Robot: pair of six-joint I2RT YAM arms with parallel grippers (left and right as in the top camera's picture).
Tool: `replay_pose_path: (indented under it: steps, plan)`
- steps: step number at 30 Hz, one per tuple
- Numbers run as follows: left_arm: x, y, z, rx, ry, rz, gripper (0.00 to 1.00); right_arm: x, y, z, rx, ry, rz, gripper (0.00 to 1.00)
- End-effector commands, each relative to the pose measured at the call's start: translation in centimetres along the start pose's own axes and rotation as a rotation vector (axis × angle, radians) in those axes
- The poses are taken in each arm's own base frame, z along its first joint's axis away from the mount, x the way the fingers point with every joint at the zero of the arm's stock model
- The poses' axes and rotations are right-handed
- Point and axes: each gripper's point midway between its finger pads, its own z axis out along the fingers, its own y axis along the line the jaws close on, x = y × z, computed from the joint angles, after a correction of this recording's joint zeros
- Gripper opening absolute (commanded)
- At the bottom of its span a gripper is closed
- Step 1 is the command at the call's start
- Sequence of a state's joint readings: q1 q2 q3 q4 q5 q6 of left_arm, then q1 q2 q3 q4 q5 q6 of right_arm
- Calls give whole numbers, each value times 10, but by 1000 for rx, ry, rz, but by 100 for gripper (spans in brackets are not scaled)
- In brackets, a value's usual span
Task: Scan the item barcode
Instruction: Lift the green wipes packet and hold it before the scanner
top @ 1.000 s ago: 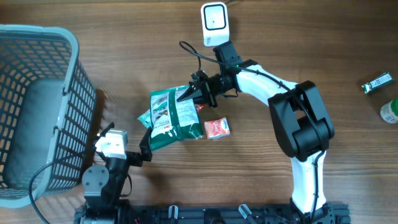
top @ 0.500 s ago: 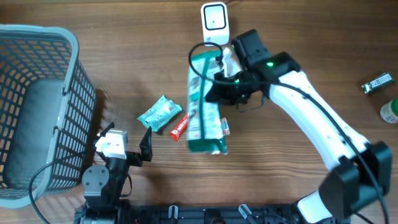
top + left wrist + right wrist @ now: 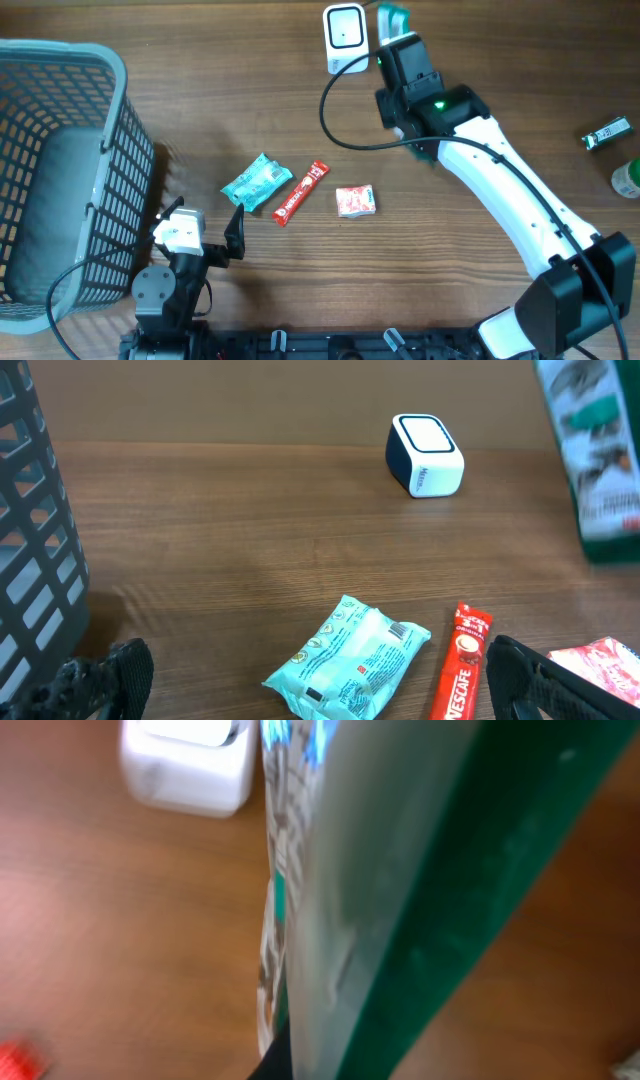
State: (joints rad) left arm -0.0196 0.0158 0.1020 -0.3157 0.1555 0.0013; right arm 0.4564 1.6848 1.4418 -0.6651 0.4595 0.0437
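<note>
My right gripper [image 3: 393, 42] is clenched on the green pouch [image 3: 400, 900], held edge-on just beside the white barcode scanner [image 3: 343, 38], at the overhead view's top border. I judge the limp pouch could twist, hiding its barcode, or knock the scanner. Bare tabletop [image 3: 200, 100] spreads leftward. The teal packet [image 3: 258, 183], Nescafe stick [image 3: 301, 193], released left gripper [image 3: 200, 225] and basket [image 3: 60, 55] sit well apart.
</note>
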Motion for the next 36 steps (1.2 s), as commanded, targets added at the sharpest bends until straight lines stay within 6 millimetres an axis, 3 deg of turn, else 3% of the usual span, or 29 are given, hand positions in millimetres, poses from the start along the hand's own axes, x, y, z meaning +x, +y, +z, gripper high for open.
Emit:
replay_pose_path:
  steps: [1,5,8,11,14,22,32,36]
  plan:
    - [2,-2,0,11,4,-10,100,-16,-48,11,358,-37,-117,5]
    - [2,-2,0,11,4,-10,100,-37,-50,34,483,-85,-219,5]
    - [2,-2,0,11,4,-10,100,-47,-49,63,644,-80,-360,5]
    - [2,-2,0,11,4,-10,100,-48,-42,91,762,-53,-478,4]
    - [2,-2,0,11,4,-9,100,-38,-21,119,786,-28,-593,4]
    - [2,-2,0,11,4,-10,100,-35,33,126,700,-117,-615,4]
    - [2,-2,0,11,4,-9,100,-11,49,154,675,-74,-694,5]
    - [2,-2,0,11,4,-10,100,-3,55,164,665,-23,-850,5]
